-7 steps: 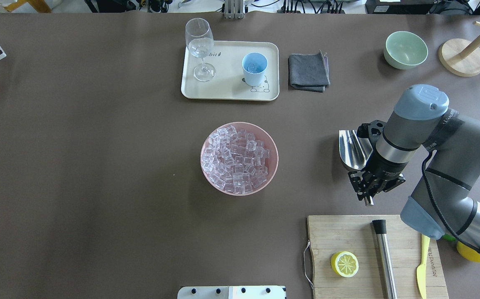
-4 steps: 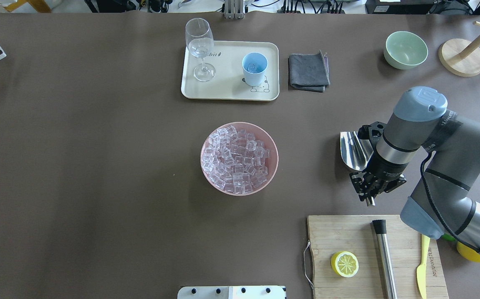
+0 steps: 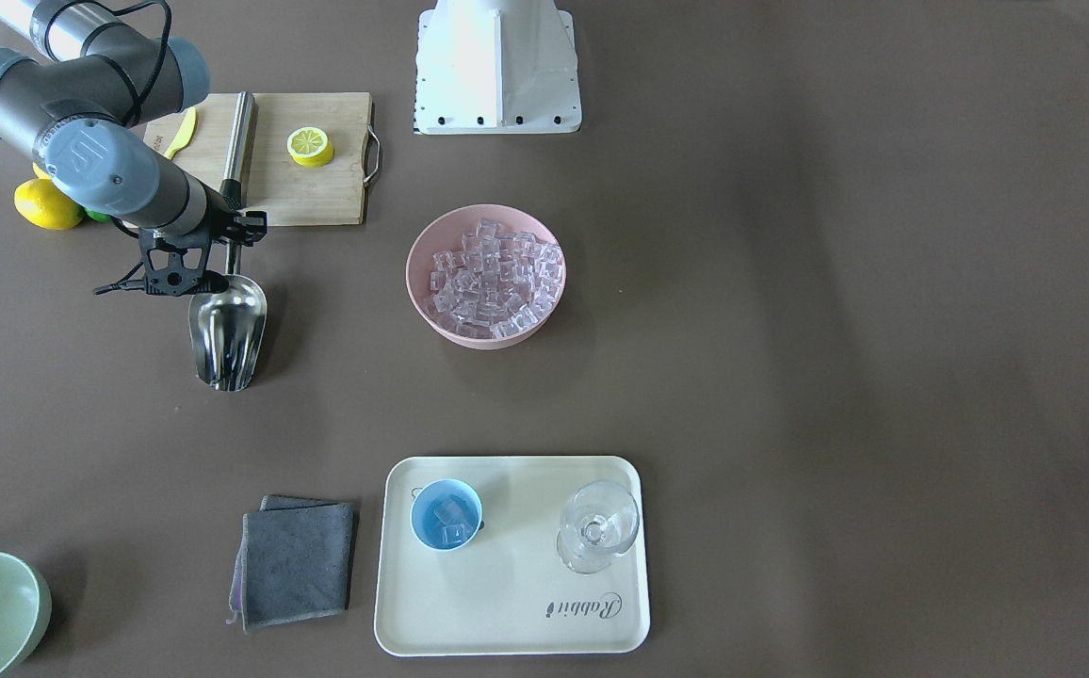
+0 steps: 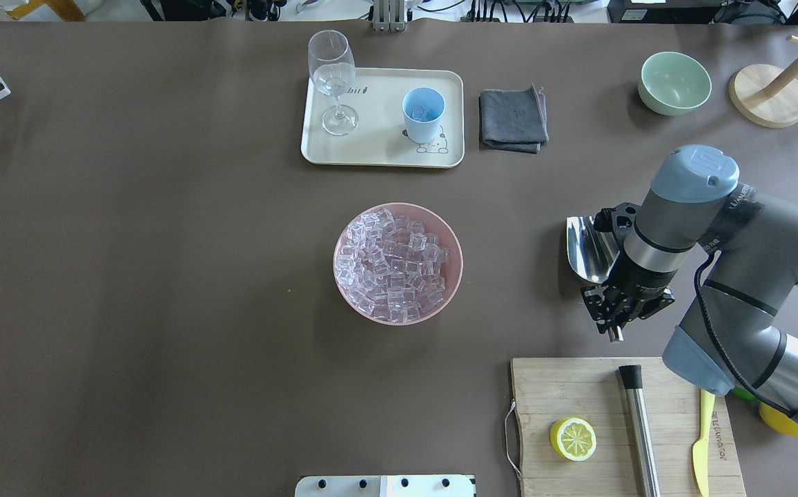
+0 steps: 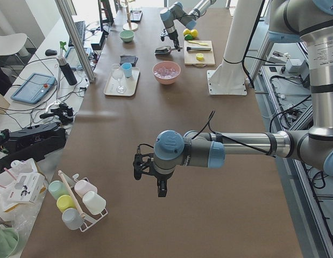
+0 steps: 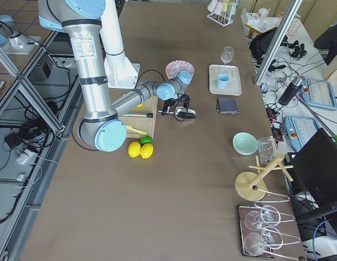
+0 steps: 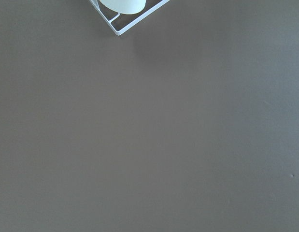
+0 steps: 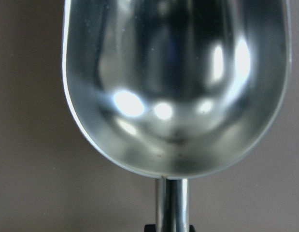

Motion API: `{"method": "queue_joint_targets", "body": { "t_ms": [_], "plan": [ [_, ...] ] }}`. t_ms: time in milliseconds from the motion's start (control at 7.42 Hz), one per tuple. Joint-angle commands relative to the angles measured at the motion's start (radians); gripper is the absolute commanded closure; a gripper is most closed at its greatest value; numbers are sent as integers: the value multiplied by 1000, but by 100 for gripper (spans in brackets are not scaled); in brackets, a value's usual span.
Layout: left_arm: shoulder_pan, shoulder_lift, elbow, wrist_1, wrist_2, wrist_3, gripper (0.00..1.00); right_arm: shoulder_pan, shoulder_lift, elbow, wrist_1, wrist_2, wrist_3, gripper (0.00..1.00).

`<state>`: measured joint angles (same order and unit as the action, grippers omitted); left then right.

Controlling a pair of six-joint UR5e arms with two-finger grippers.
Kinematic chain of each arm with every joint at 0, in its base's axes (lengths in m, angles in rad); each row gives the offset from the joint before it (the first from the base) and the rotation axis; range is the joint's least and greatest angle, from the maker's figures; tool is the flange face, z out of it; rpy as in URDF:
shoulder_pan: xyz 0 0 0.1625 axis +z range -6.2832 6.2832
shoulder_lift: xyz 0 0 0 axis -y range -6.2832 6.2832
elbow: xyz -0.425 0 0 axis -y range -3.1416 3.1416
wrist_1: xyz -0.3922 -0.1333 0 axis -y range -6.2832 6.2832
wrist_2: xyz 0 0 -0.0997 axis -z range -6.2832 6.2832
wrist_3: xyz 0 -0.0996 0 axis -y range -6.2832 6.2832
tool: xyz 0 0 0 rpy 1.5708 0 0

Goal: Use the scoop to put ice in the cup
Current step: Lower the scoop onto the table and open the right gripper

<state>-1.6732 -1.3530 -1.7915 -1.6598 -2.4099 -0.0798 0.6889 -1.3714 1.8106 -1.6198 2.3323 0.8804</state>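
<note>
**Ice [image 3: 448, 516] sat in the cup [image 4: 420, 130] while the empty scoop [image 4: 589, 248] sank a little**

The right arm [image 4: 730, 235] had barely shifted in the last second. In the overhead view its wrist had slid a touch toward the robot's left. The scoop had shrunk slightly, which read as a small descent toward the tabletop [image 4: 164, 276], not travel toward bowl or cup.

The left arm [image 5: 231, 148] hung at the far end of the tabletop over bare surface. Its claw [image 5: 155, 180] showed only in a side view, and it was open.

The pink bowl [image 4: 460, 266] stood mid-tabletop, heaped with cubes and well apart from the scoop. Beyond it, the tray [image 4: 385, 141] carried the cup and a wine glass [image 4: 333, 76].

The scoop lay level, trough up, near the cutting board [image 4: 578, 386]. The wrist view showed nothing in it. Whether it touched the tabletop could not be told.

The right claw [image 4: 611, 317] was clenched on its thin handle, with the handle's tip poking out past it.

The cup stood upright on the tray with a few cubes inside.

With ice in the cup and the empty scoop sinking away from both vessels, the delivery looked done. The move in hand seemed to be a set-down, with the release not yet made.
</note>
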Motion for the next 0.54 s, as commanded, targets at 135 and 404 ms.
{"method": "queue_joint_targets", "body": {
  "t_ms": [135, 404],
  "plan": [
    [0, -2, 1, 0, 0, 0, 2, 0, 5, -14, 0, -1, -15, 61],
    [0, 0, 3, 0, 0, 0, 2, 0, 8, -13, 0, -4, -20, 0]
  ]
}}
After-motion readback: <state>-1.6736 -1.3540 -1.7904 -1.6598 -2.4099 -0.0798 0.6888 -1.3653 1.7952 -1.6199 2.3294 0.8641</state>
